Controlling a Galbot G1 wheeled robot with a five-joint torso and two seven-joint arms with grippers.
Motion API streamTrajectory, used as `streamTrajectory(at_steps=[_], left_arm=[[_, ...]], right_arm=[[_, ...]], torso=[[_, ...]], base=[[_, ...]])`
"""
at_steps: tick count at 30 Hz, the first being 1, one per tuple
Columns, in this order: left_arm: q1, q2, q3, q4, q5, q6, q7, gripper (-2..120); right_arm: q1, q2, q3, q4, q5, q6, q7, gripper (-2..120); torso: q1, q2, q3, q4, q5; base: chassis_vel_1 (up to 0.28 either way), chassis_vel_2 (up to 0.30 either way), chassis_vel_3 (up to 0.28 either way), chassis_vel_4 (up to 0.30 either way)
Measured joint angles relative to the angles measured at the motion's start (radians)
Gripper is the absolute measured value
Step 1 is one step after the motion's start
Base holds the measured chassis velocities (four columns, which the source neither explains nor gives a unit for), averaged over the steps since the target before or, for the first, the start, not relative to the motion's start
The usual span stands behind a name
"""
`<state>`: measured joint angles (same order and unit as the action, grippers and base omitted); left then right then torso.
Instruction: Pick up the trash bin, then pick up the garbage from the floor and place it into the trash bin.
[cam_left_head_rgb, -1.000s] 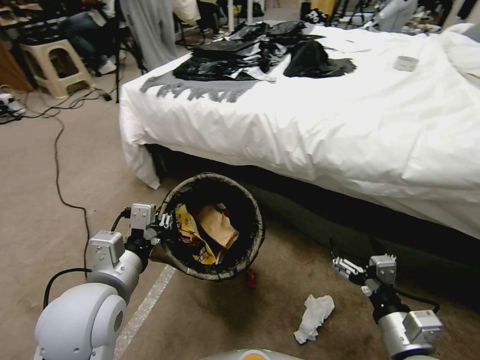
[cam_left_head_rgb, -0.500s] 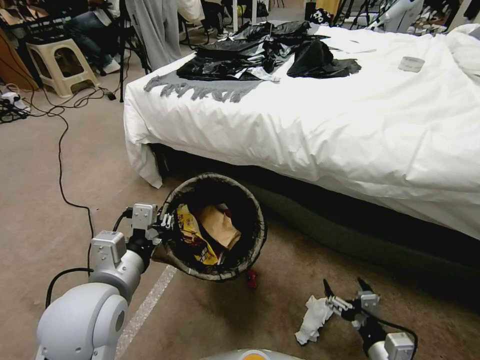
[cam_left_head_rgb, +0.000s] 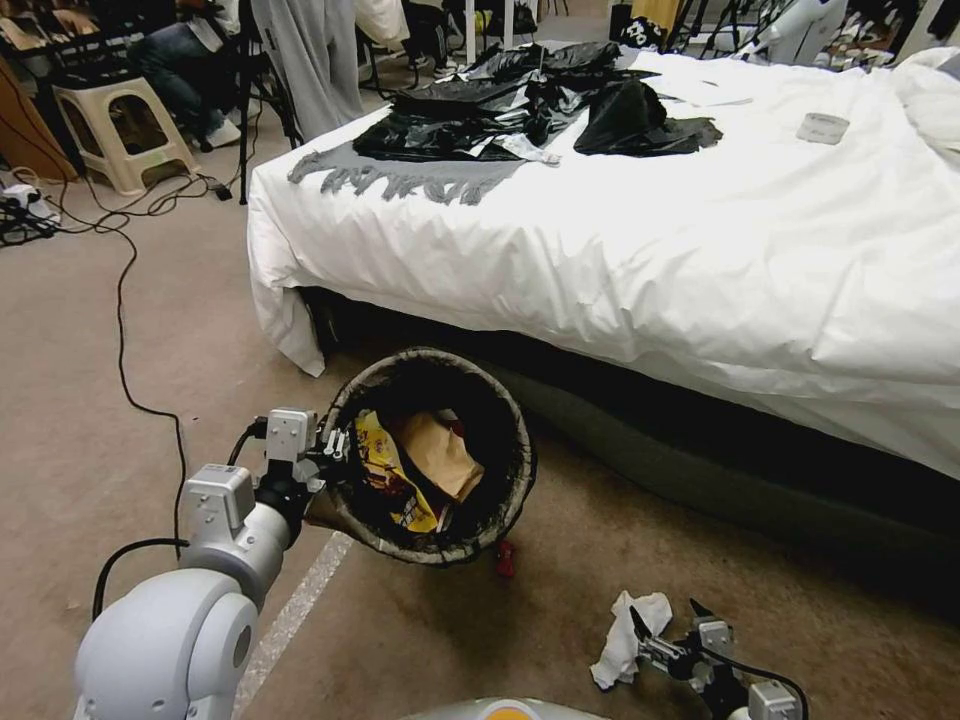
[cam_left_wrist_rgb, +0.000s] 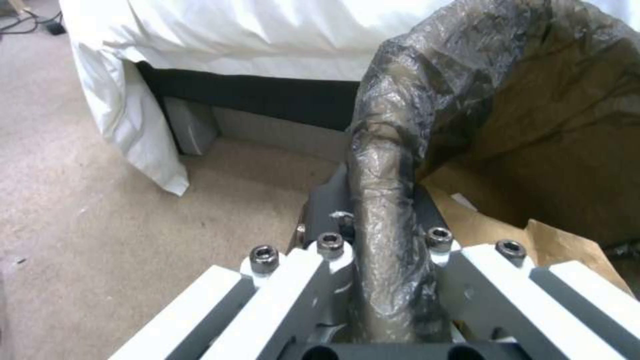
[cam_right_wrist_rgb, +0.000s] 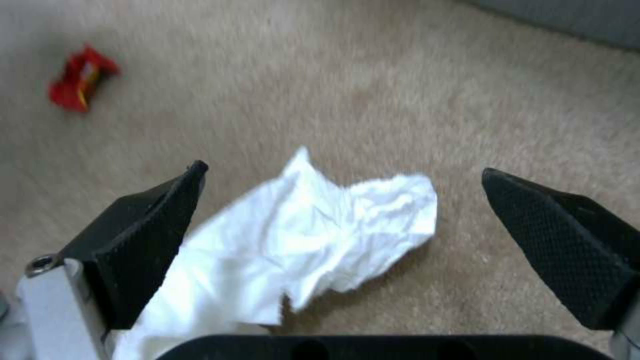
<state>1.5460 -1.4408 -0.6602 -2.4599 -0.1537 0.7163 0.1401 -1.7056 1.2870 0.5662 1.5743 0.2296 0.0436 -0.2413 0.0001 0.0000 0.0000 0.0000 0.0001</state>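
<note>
- No word, brand name, number or sign can be read anywhere in these views.
- The yellow snack bag (cam_left_head_rgb: 388, 478) inside the trash bin (cam_left_head_rgb: 512, 500) carries dark and red print, too small and creased to make out.
- The red wrapper (cam_right_wrist_rgb: 80, 77) on the floor near the bin shows a yellow-and-white patch, blurred beyond reading.
- The small round tin (cam_left_head_rgb: 823, 127) on the far right of the bed (cam_left_head_rgb: 700, 250) shows no legible marking.
</note>
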Motion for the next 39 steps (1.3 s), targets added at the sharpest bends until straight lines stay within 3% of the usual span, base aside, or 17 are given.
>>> streamTrajectory(at_steps=[14,37,39], left_arm=[[-0.005,0.000,0.007,0.002,0.008,0.000,0.000,3],[-0.010,0.008,0.009,0.016,0.007,0.000,0.004,3],[-0.013,0.009,0.009,0.019,0.006,0.000,0.004,3]], right_arm=[[0.132,-0.040,-0.033,-0.162,-0.045,-0.018,-0.022,100],[0.203,-0.028,-0.063,-0.236,-0.102,-0.043,-0.040,100],[0.203,-0.026,-0.065,-0.239,-0.107,-0.043,-0.040,93]], torso=[[0.000,0.000,0.000,-0.0001,-0.0001],[0.000,0.000,0.000,0.0000,-0.0001],[0.000,0.000,0.000,0.0000,-0.0001]], base=[[0.000,0.000,0.000,0.000],[0.000,0.000,0.000,0.000],[0.000,0.000,0.000,0.000]])
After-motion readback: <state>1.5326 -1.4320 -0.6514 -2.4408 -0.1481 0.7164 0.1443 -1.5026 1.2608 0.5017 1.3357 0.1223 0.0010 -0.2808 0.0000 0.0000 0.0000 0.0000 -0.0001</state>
